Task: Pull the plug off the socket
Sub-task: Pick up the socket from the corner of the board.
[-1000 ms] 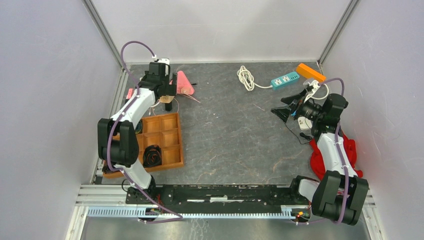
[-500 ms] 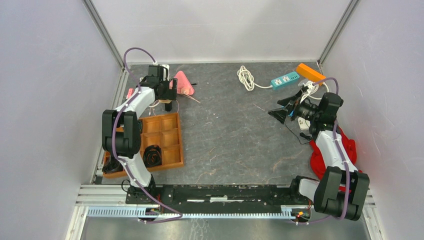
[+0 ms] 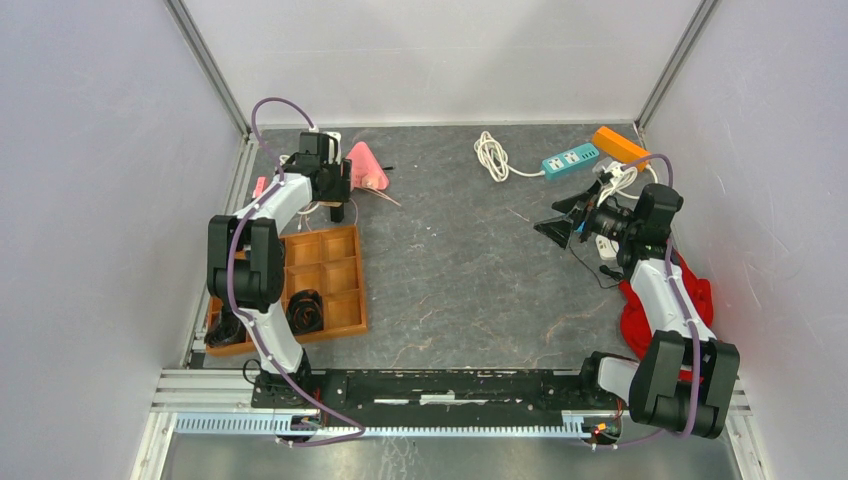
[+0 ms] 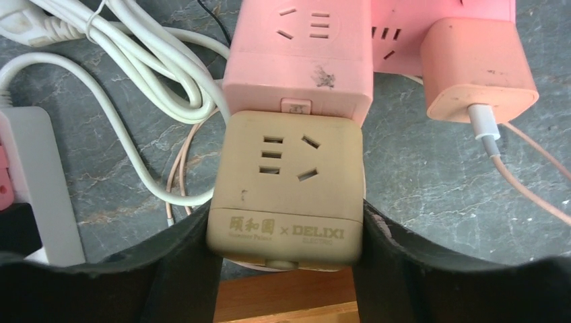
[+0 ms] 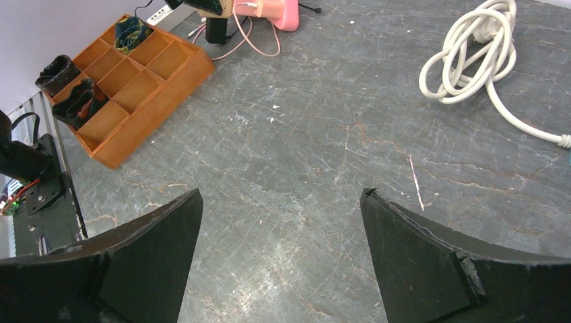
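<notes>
1. Sitting pushed into the near face of the pink socket block [image 4: 303,54]: the beige plug [image 4: 286,185], a cube-shaped adaptor, at the far left corner of the table [image 3: 450,280], just beyond the orange tray [image 3: 320,280].
2. Running straight away from the tray: the plug-to-socket line, with the socket block on the far side and the plug's lettered end facing the left gripper [image 4: 286,222]. Judging from that, calling for a straight pull back toward the tray, not a sideways tug.
3. Flanking the plug on both sides: the black fingers [image 4: 182,262], appearing to press against its lower side walls, so the left gripper reads as clamped on the plug.
4. Lying close by: white cables [image 4: 148,60] to the left and a pink charger [image 4: 478,67] plugged in to the right, both clear of the fingers.
5. Reaching from its base toward the far left corner: the left arm, wrist tipped down over the tray's far edge, by far the nearer arm.
6. Hanging over the right side of the table, well apart from the plug: the right gripper [image 5: 281,195], jaws spread wide and holding nothing, aimed toward the table's middle.
</notes>
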`<action>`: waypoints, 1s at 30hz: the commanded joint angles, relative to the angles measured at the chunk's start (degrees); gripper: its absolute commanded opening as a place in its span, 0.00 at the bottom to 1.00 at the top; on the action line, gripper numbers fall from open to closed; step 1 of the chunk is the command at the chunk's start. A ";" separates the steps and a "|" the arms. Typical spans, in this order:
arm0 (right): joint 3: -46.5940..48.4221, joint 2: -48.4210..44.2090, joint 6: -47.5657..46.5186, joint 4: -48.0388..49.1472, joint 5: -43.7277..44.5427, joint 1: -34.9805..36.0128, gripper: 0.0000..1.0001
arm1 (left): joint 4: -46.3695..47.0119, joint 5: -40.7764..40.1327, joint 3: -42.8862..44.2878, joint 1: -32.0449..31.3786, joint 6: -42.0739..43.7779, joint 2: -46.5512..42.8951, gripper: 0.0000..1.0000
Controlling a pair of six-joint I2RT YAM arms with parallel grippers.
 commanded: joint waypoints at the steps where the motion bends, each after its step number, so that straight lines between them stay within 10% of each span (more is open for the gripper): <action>1: 2.33 0.15 -0.90 0.56 -0.31 0.22 0.93 | 0.83 1.88 2.65 0.24 -2.38 0.32 0.53; 10: 2.23 0.24 -0.89 0.60 -0.30 0.33 0.93 | 1.43 9.06 3.37 0.32 -8.22 -1.55 0.05; 30: 1.41 1.03 -5.51 0.54 -0.14 3.37 0.92 | 23.33 38.38 -7.46 -1.40 -39.95 -3.99 0.02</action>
